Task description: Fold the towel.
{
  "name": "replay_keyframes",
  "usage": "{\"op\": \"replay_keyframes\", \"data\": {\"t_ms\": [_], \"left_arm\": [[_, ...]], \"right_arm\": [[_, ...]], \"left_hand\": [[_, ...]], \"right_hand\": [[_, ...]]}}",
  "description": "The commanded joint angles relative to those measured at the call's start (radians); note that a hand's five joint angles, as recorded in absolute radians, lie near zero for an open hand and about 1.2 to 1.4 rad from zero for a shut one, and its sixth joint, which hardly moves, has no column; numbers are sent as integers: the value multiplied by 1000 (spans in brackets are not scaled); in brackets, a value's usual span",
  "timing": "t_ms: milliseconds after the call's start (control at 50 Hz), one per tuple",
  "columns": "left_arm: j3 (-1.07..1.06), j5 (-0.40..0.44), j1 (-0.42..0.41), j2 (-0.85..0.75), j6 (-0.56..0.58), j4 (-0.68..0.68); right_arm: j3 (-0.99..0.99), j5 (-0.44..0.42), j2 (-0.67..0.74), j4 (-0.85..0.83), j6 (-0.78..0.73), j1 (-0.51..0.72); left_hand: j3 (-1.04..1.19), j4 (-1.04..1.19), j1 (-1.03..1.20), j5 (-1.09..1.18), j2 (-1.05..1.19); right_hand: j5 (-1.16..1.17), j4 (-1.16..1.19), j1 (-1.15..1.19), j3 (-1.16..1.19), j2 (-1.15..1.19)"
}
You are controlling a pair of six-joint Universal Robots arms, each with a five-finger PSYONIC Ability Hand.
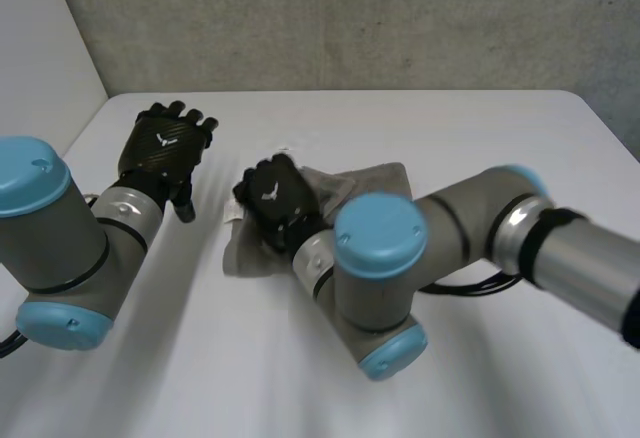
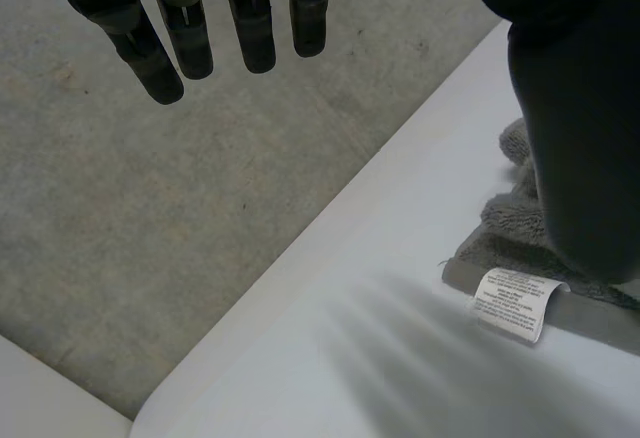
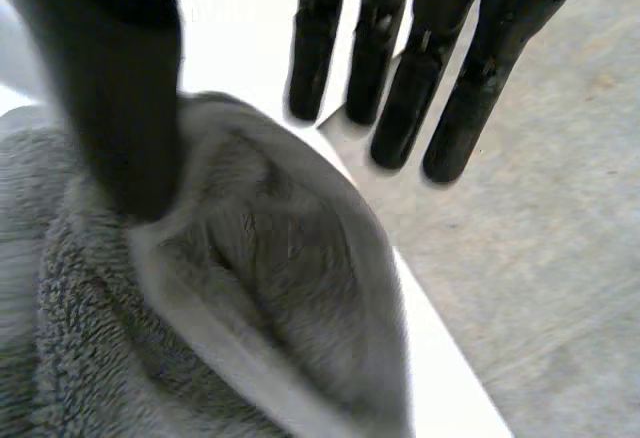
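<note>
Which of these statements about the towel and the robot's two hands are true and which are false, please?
1. The left hand holds the towel. False: it is open, with straight fingers, and apart from the towel, over the bare table.
2. The towel is grey. True.
3. The right hand is over the towel. True.
4. The towel lies flat and fully spread. False: it is bunched, with a raised fold beside the right hand's thumb.
5. A white label sits at the towel's edge. True.
</note>
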Motion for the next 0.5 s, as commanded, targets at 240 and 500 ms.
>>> {"op": "replay_keyframes", "data": {"t_ms": [240, 500], "left_arm": [[82, 0, -115, -14, -20, 0], [203, 25, -262, -147, -189, -41]], "right_arm": [[214, 99, -301, 29, 155, -195], [423, 93, -344, 102, 187, -333]], "left_hand": [[-49, -66, -65, -198, -63], [-35, -51, -50, -183, -49]], "right_hand": [[-385, -444, -377, -434, -365], [-385, -444, -377, -434, -365]]}}
